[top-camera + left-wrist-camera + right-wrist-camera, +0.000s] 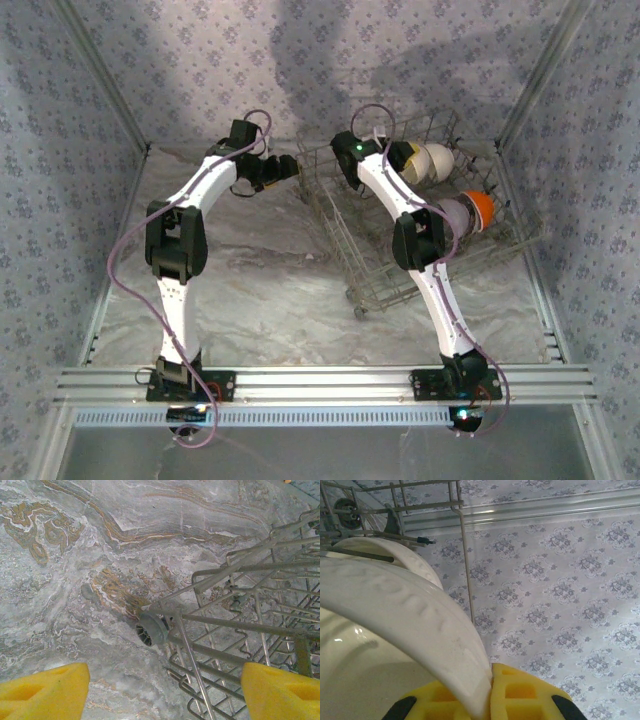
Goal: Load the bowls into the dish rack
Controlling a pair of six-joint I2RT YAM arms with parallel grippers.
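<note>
The grey wire dish rack stands skewed on the right half of the table. My right gripper reaches into its far end and is shut on the rim of a cream bowl, pinched between the yellow pads. A second cream bowl stands just behind it among the wires. A lavender-grey bowl and an orange bowl sit on edge at the rack's right side. My left gripper hovers open at the rack's far-left corner, over a rack wheel, with nothing between its fingers.
The marble tabletop is bare left of the rack. Patterned walls close in the back and both sides. A metal rail runs along the near edge, carrying both arm bases.
</note>
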